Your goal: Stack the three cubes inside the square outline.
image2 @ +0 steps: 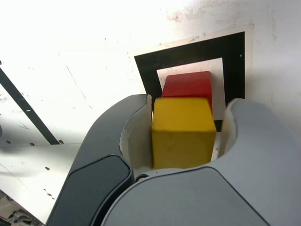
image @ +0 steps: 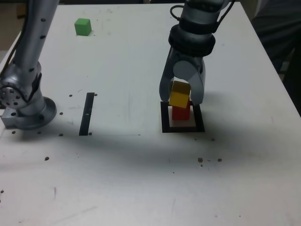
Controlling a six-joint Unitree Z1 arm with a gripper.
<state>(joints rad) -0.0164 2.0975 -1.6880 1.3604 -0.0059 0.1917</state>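
yellow cube [image2: 183, 134], tilted, inside hand [image2: 188, 115], gripped or let go unclear.

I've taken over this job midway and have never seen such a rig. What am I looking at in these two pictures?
The machine is one robot arm ending in a two-fingered claw. The exterior view comes from a camera off the arm, looking over the white table; the wrist view comes from a camera on the arm's wrist, looking past the fingers.

Between the fingers is the yellow cube, tilted, at the red cube, which sits inside the black square outline. Whether the claw grips the yellow cube or has let go, I cannot tell.

In the exterior view, the green cube lies at the far left, and a black strip nearer.
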